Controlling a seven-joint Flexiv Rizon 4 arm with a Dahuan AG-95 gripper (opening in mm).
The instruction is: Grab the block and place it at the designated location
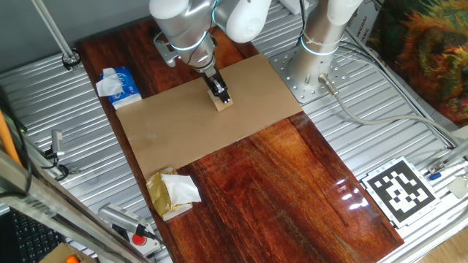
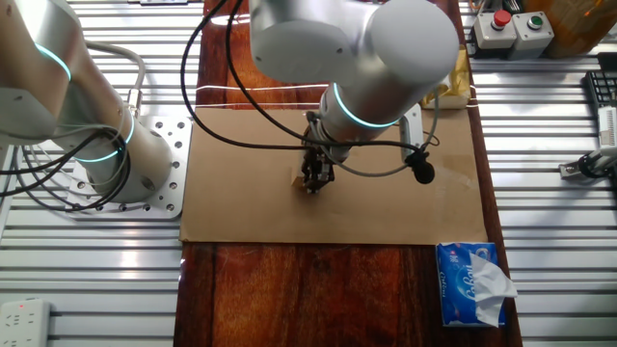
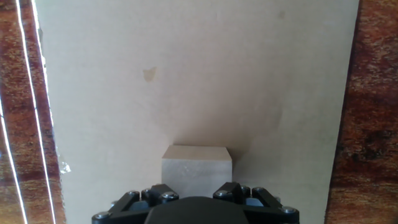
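The block [image 1: 224, 103] is a small pale wooden cube on the tan cardboard sheet [image 1: 183, 124], near that sheet's middle. My gripper [image 1: 220, 91] comes down on it at a slight tilt, with the black fingers on either side of the cube. In the hand view the block [image 3: 196, 168] fills the gap between the jaws of the gripper [image 3: 196, 194], low over the cardboard [image 3: 199, 74]. From the other fixed view the gripper [image 2: 314, 176] hides most of the block [image 2: 297, 180]. The black dot of the designated location does not show in any view.
A blue-and-white tissue pack [image 1: 117, 84] lies at the cardboard's left corner. A crumpled gold-and-white wrapper [image 1: 172, 191] sits on the dark wood near the front. A black-and-white tag [image 1: 401, 188] lies at the right. The arm's base [image 1: 322, 44] stands on a metal plate behind the cardboard.
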